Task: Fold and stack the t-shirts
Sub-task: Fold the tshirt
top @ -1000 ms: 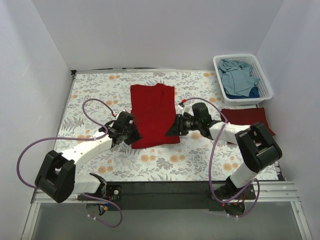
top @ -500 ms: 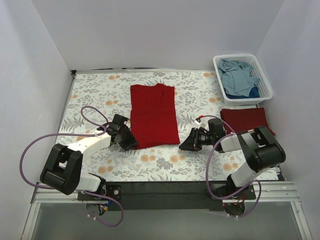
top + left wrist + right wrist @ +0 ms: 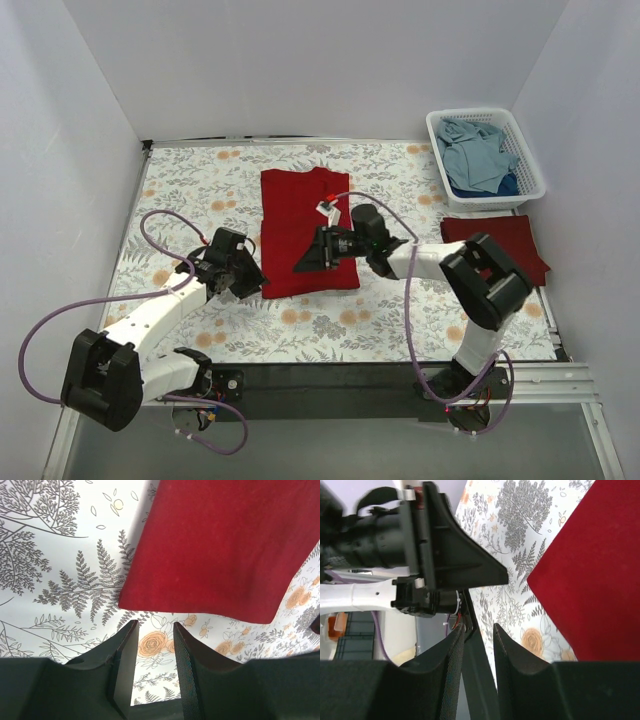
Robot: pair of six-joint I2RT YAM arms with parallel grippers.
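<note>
The bright red t-shirt [image 3: 305, 225] lies flat on the floral tabletop, folded into a compact rectangle. My left gripper [image 3: 252, 283] is open and empty just off the shirt's near left corner; in the left wrist view [image 3: 152, 630] the red cloth [image 3: 225, 545] lies ahead of the fingers. My right gripper [image 3: 302, 265] hovers over the shirt's near end, pointing left, open and empty [image 3: 479, 632], with red cloth [image 3: 600, 580] to its right. The maroon t-shirt [image 3: 497, 243] lies folded at the right. Dusty blue t-shirts [image 3: 478, 150] fill the basket.
The white lattice basket [image 3: 535, 160] stands at the back right corner. White walls close in the left, back and right sides. The left arm's gripper body [image 3: 435, 555] shows close in front of my right fingers.
The right gripper drew back off the shirt to the right, then swung left over the shirt's near end. The left gripper backed slightly away from the shirt's near left corner.
</note>
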